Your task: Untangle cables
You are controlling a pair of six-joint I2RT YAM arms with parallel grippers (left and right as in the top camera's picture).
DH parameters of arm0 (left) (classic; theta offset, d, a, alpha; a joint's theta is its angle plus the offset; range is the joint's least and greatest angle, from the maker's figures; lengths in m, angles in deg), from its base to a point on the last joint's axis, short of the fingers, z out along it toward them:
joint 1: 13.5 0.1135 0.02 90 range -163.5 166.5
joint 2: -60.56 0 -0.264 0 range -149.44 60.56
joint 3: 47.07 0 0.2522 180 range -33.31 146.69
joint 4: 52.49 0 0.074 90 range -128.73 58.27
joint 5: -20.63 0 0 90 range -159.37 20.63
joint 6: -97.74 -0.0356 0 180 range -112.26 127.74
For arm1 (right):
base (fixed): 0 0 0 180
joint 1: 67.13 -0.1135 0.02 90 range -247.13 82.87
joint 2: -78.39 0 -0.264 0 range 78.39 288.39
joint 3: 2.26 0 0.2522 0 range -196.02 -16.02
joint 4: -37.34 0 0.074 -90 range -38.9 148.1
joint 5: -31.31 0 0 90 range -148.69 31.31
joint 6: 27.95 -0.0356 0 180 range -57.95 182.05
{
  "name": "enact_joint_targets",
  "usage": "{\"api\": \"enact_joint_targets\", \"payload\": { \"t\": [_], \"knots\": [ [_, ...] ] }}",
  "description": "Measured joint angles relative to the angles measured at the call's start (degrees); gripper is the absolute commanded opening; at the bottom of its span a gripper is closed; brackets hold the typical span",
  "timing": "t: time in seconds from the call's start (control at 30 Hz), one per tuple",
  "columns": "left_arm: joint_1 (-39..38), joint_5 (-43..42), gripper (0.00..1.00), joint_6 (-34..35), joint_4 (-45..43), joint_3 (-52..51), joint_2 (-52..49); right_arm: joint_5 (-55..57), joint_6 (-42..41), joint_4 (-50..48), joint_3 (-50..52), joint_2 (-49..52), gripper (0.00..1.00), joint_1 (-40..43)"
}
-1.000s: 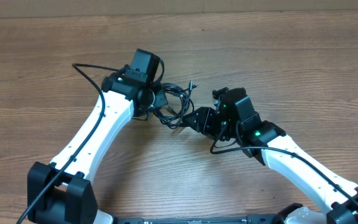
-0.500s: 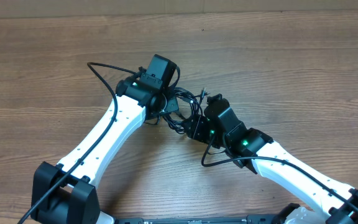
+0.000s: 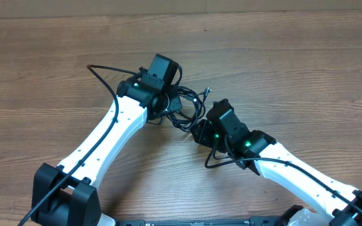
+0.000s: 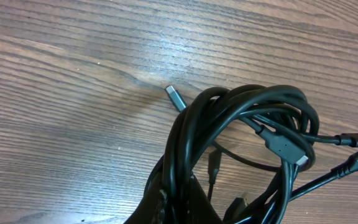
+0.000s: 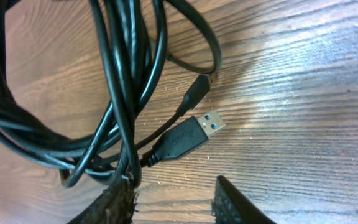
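since half a second ago the right tool (image 5: 174, 186) has edged slightly away from the left tool (image 3: 171, 103), while the left arm has kept its place. the thin black cables (image 3: 188, 110), looped into one loose tangled bundle, sit just to the right of the left tool, between it and the right tool, with part of the tangle touching the left tool itself. in the left wrist view several strands run together down into the left tool, whose fingers appear pinched together on them, and the loops fan out beyond it over the wood. a small silver plug tip (image 4: 174, 98) pokes out from the far side of the loops, away from the left tool. in the right wrist view a black usb plug with a blue insert (image 5: 197, 134) hangs above the wood, just past the right tool on the side towards the left tool. the right tool's two dark fingers stand parted with bare wood showing between them, gripping nothing; one strand brushes the tip of the finger nearer the bundle. all of this is above the brown wood-grain worktop (image 3: 294, 63), which stretches well beyond the left tool on every side.
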Motion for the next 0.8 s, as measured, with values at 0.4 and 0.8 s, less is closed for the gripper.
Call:
{"api": "enact_joint_targets", "payload": {
  "t": [0.4,0.8],
  "knots": [
    [-0.04,4.09,0.04,0.74,0.79,0.0,0.0,-6.82,4.79,-5.14,-0.76,-3.65,0.47,0.0],
    [-1.25,2.73,0.04,5.01,0.74,0.0,0.02,-3.02,3.5,-6.75,-1.42,5.16,0.42,0.0]
  ]
}}
